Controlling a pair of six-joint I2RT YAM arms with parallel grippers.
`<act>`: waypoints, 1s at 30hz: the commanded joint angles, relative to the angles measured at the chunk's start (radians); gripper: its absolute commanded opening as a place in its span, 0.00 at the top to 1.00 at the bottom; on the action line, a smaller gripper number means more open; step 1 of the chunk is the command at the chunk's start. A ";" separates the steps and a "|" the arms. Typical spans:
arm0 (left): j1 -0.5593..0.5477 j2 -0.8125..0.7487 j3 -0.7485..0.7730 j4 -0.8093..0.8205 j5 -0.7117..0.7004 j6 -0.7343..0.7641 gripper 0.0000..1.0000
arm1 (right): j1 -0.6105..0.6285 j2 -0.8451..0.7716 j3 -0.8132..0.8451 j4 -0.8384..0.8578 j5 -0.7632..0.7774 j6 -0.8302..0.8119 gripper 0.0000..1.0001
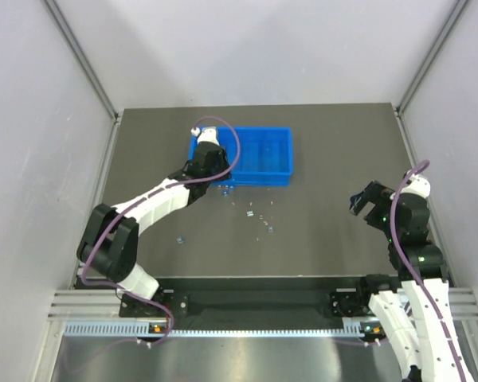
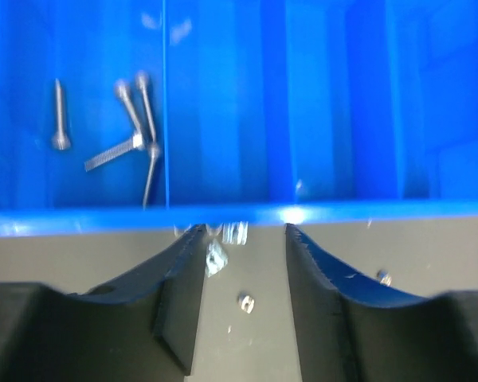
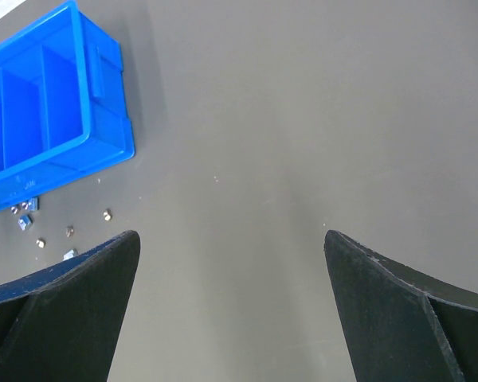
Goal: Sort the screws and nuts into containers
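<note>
The blue tray (image 1: 259,177) stands at the back middle of the table; it also shows in the left wrist view (image 2: 223,213) and the right wrist view (image 3: 111,151). Several screws (image 2: 135,119) lie in its leftmost compartment. My left gripper (image 2: 245,231) is open and empty at the tray's near wall, above loose nuts (image 2: 246,302) on the table. More nuts and screws (image 1: 251,213) lie scattered in front of the tray, and they also show in the right wrist view (image 3: 40,231). My right gripper (image 1: 365,200) is open and empty at the right.
A lone small piece (image 1: 182,238) lies on the dark table left of the scatter. Grey walls stand along both sides and the back. A metal rail (image 1: 247,306) runs along the near edge.
</note>
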 commanded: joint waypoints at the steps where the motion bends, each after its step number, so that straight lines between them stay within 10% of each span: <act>1: -0.019 -0.049 -0.054 -0.012 0.058 -0.006 0.50 | 0.007 -0.011 0.002 0.013 0.008 -0.007 0.00; 9: -0.023 -0.069 -0.150 -0.014 0.030 -0.037 0.37 | 0.006 0.055 0.052 0.020 -0.023 -0.003 0.00; 19: -0.003 -0.014 -0.196 0.164 0.314 0.248 0.33 | 0.007 -0.009 0.046 0.094 -0.034 -0.035 0.00; 30: 0.004 0.140 -0.137 0.163 0.197 0.282 0.35 | 0.006 0.065 0.085 0.080 -0.043 -0.072 0.00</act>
